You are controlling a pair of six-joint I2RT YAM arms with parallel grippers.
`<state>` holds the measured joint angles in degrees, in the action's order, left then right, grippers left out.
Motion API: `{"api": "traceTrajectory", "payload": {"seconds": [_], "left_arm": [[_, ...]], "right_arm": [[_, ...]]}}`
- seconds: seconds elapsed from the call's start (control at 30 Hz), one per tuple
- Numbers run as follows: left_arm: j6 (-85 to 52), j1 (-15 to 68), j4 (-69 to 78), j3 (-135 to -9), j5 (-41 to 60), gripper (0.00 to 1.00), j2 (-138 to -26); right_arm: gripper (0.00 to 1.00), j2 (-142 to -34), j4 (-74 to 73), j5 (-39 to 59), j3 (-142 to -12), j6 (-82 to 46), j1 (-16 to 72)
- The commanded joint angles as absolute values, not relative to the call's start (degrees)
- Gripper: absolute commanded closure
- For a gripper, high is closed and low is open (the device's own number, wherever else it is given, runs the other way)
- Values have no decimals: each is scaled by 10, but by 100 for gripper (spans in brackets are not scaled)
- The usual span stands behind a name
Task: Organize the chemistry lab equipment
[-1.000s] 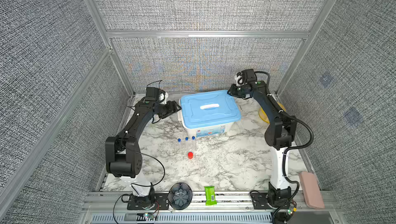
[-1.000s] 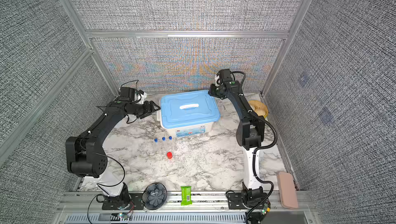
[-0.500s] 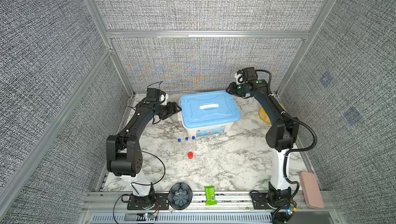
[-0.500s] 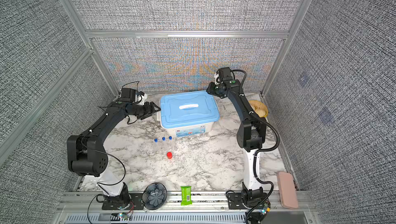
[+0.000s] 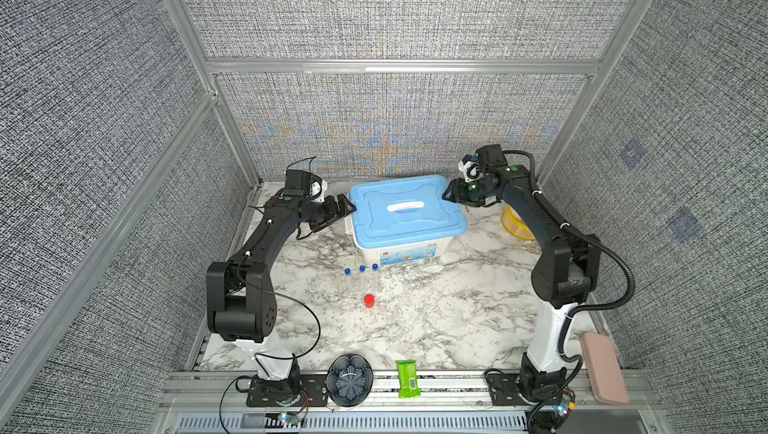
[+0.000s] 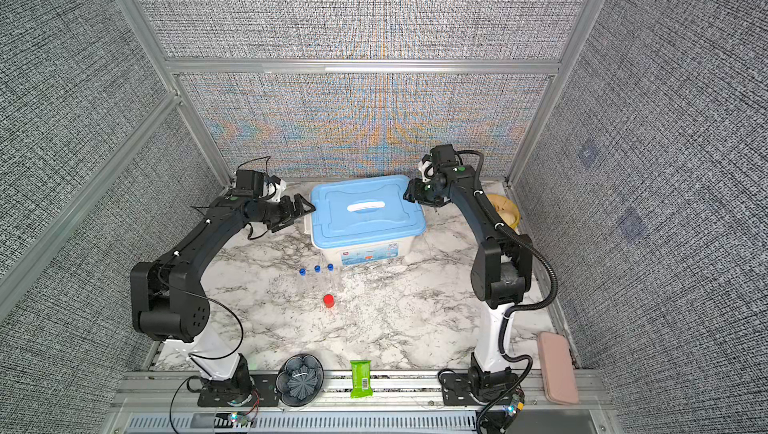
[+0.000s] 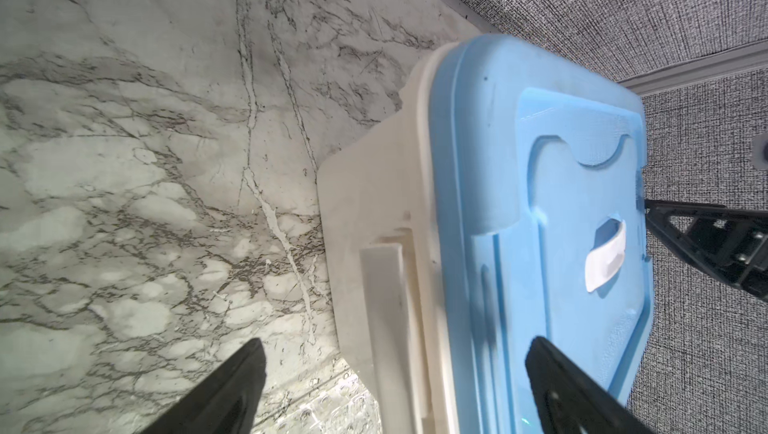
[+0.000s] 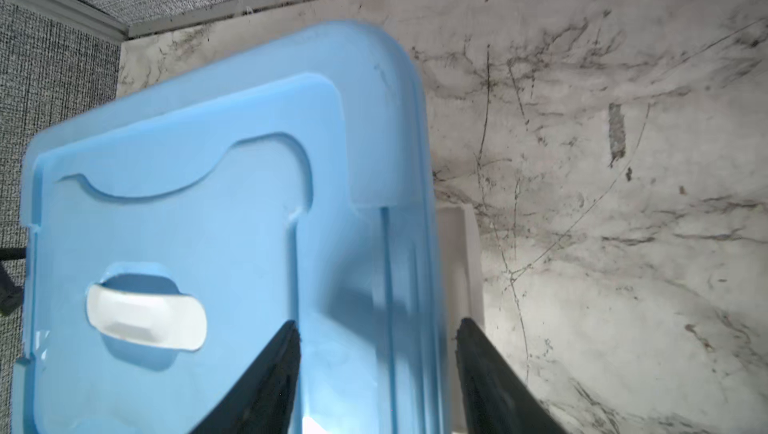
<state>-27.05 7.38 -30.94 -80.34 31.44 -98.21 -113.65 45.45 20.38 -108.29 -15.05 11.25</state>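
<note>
The left end effector (image 5: 343, 214) and right end effector (image 5: 449, 194) had both spread wider, empty, astride the ends of the lid (image 5: 415, 225), probably readying a lift.

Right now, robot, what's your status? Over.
Both open: left gripper and right gripper at opposite ends of the box. Three blue-capped tubes, red-capped vial sit outside, in front. Its lid on, blocking the way in.
</note>
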Motion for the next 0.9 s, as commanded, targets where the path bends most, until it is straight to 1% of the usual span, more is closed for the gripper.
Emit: {"api": "traceTrajectory", "payload": {"seconds": [0.0,0.23,0.43,0.53,0.57,0.6,0.67,0.7,0.77,0.8,0.87], "left_arm": [[-266,74,-310,-808,309,1,-988],[-266,79,-314,-809,316,1,-991],[-256,78,-331,-816,306,3,-999],[-253,79,-331,-807,292,5,-992],[-251,79,-330,-804,288,6,-990],[-250,78,-332,-804,287,7,-988],[-253,78,-332,-804,302,10,-987],[-258,78,-324,-801,320,12,-985],[-272,79,-304,-793,341,17,-984],[-276,78,-298,-792,344,21,-985],[-276,78,-298,-798,347,35,-991]], "right_arm": [[44,-1130,458,248,-1080,-144,113],[55,-1127,432,306,-1075,-156,113],[55,-1124,433,288,-1071,-153,114],[52,-1117,435,257,-1064,-143,113],[51,-1112,435,243,-1060,-136,112],[47,-1105,433,227,-1053,-128,110],[36,-1087,410,232,-1026,-121,96],[27,-1078,393,250,-1008,-122,84],[2,-1068,365,308,-981,-116,64],[1,-1068,351,331,-969,-119,54],[1,-1076,330,372,-953,-131,41]]}}
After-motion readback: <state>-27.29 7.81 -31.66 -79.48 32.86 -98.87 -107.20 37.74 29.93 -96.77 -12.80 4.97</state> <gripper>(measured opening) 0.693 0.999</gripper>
